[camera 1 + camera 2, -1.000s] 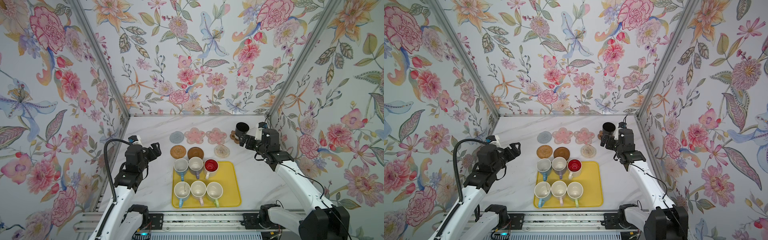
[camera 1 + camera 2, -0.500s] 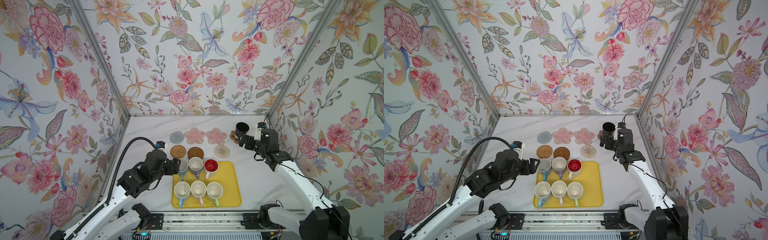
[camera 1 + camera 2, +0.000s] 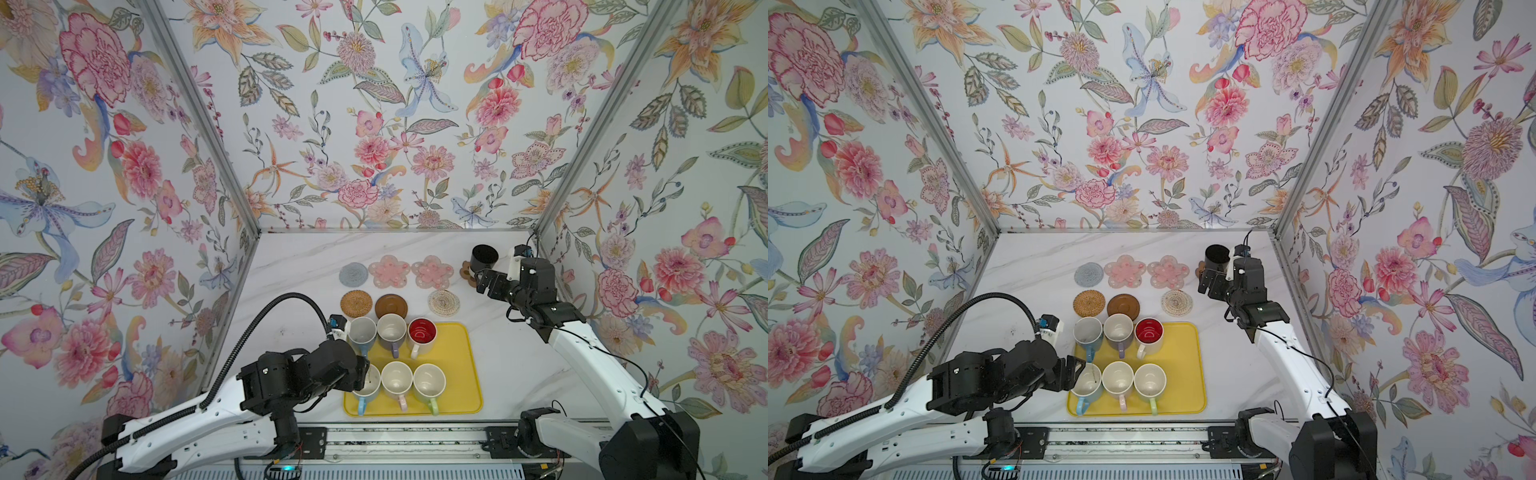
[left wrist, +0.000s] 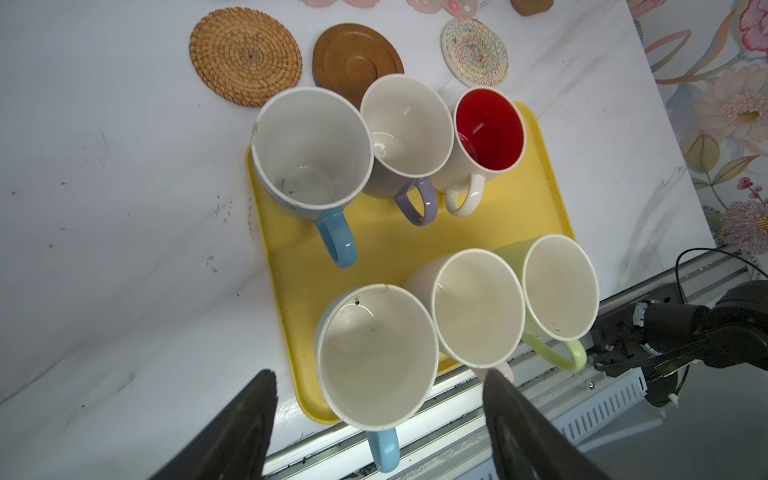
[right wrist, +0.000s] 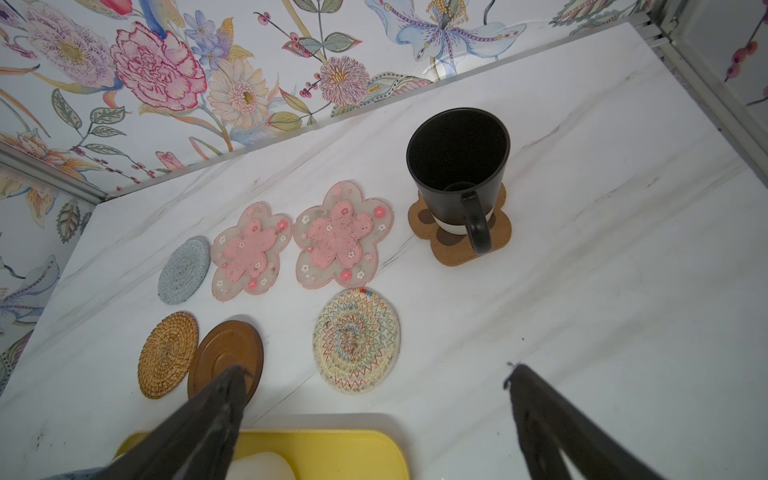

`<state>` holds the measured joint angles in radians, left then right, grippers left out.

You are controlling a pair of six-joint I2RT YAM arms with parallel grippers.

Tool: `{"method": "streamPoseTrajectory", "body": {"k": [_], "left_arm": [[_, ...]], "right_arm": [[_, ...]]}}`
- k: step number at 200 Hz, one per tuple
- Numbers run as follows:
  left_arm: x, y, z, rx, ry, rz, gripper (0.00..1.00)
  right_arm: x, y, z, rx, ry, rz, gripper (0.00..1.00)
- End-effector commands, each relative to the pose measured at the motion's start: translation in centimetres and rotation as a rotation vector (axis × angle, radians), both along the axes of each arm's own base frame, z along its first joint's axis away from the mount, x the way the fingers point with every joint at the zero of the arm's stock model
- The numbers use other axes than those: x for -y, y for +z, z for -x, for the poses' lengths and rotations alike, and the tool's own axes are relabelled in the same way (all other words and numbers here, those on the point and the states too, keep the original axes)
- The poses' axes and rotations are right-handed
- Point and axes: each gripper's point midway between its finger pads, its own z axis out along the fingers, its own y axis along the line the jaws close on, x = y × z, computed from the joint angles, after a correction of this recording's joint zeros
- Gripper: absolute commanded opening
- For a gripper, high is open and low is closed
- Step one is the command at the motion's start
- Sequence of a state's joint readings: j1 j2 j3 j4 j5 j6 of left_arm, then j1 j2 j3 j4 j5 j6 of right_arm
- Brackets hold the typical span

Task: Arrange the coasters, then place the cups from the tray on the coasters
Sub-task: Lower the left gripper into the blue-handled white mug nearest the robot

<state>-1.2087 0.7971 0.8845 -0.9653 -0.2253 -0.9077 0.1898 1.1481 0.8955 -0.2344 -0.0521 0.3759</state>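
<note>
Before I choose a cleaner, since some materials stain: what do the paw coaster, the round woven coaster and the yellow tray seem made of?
Paw coaster: probably cork, matte, with a speckled tan grain and darker pads.
Round woven coaster: looks like rattan or a similar fibre, in coiled strands with a slight sheen.
Yellow tray: likely plastic, smooth and even in colour, with a rounded moulded rim.

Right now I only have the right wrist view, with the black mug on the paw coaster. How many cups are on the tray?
Observer: Six, upright on the yellow tray, in two rows of three.
Operator: Where is the left gripper?
Observer: The left gripper is open, its jaws still above and short of the near-row blue mug.
Operator: Which cup sits nearest the rope coaster?
Observer: The white mug with red inside, right end of the far row.
</note>
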Motion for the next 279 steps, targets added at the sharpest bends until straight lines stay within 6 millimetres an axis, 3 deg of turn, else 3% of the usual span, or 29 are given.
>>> {"method": "streamPoseTrajectory", "body": {"k": [1, 31, 63, 129, 153, 214, 279], "left_arm": [[-0.7, -0.9, 1.1, -0.027, 0.023, -0.002, 0.79], [-0.2, -1.4, 2.5, -0.048, -0.02, -0.007, 0.78], [0.5, -3.1, 3.8, -0.1, -0.063, -0.093, 0.77], [1.0, -5.8, 5.1, -0.143, -0.087, -0.133, 0.73], [0.2, -6.8, 5.4, -0.159, -0.084, -0.169, 0.73], [1.7, -8.5, 5.9, -0.184, -0.139, -0.205, 0.71], [1.3, -9.7, 6.1, -0.208, -0.12, -0.232, 0.67]], "right_arm": [[-0.1, 0.0, 0.1, 0.003, -0.017, -0.01, 0.99], [-0.5, -0.4, -0.1, 0.0, -0.011, -0.016, 0.99], [-0.7, -0.8, -0.2, -0.009, -0.008, -0.013, 0.99], [-1.1, -1.2, -0.4, -0.014, 0.001, -0.015, 0.99], [-1.1, -1.4, -0.3, -0.019, 0.001, -0.015, 0.99], [-1.2, -1.6, -0.3, -0.023, -0.001, -0.015, 0.99], [-1.5, -2.0, -0.3, -0.029, 0.008, -0.017, 0.99]]}}
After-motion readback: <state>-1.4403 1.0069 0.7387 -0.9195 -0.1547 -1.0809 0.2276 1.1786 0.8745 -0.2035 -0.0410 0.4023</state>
